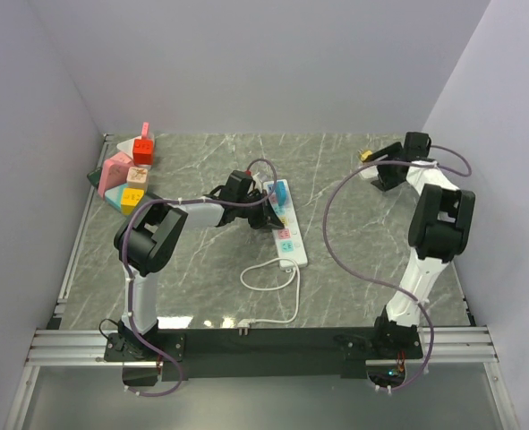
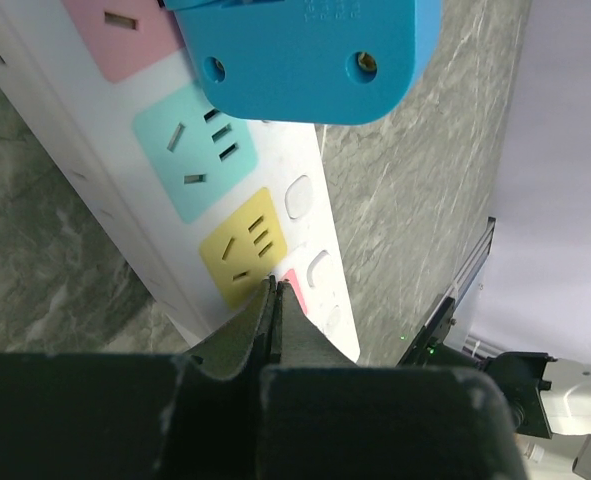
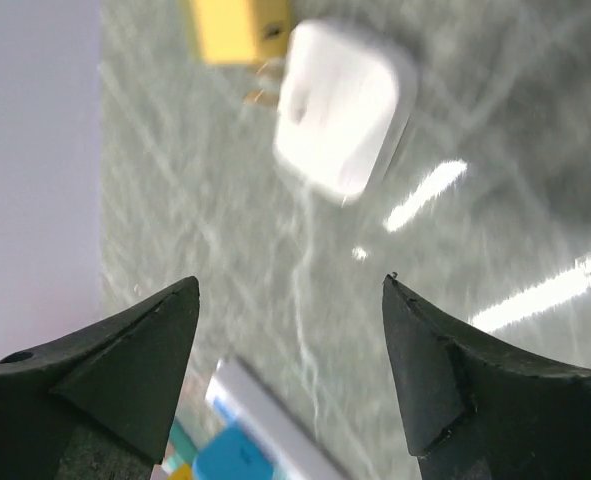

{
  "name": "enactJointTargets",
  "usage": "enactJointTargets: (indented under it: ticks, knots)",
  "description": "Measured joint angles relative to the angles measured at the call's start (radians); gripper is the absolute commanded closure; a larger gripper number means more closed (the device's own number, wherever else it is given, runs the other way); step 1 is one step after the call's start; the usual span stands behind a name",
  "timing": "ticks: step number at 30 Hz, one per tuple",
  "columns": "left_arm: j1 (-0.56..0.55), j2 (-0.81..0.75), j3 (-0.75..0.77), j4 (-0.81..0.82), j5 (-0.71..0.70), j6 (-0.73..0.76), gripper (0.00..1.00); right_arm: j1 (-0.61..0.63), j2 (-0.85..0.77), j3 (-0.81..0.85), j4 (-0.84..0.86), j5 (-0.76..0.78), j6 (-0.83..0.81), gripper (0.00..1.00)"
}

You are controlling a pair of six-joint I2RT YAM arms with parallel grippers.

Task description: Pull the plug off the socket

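Grey marbled table, pale walls on three sides. White power strip at the table's middle with coloured socket faces, white cable looping from it toward the near edge. Blue plug on the strip's far end, just past the pink and teal sockets. Left gripper low over the strip, beside that plug. Fingers pressed together with nothing between them, tips over the yellow socket. Right gripper at the far right, well apart from the strip, jaws spread wide and holding nothing. White adapter flat on the table just ahead of it. Yellow piece just beside the adapter, too blurred to tell whether touching. Coloured blocks at far left.
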Motion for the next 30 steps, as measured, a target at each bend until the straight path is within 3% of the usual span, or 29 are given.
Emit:
enactJointTargets:
  ticks: [5, 9, 19, 24, 30]
  knots:
    - [0.000, 0.000, 0.000, 0.002, 0.000, -0.001, 0.99, 0.024, -0.193, -0.047, -0.102, 0.032, -0.071, 0.22]
    - [0.000, 0.000, -0.003, 0.008, 0.000, -0.001, 0.99, 0.113, -0.267, -0.029, -0.174, 0.025, -0.195, 0.23]
    - [0.006, -0.023, -0.085, 0.111, 0.008, -0.043, 0.99, 0.534, -0.108, 0.177, -0.364, 0.050, -0.563, 0.21]
    - [0.010, -0.032, -0.108, 0.137, 0.008, -0.072, 0.99, 0.631, -0.030, 0.306, -0.439, 0.127, -0.653, 0.21]
    - [0.010, -0.034, -0.114, 0.143, 0.008, -0.090, 0.99, 0.662, 0.093, 0.489, -0.510, 0.230, -0.697, 0.28]
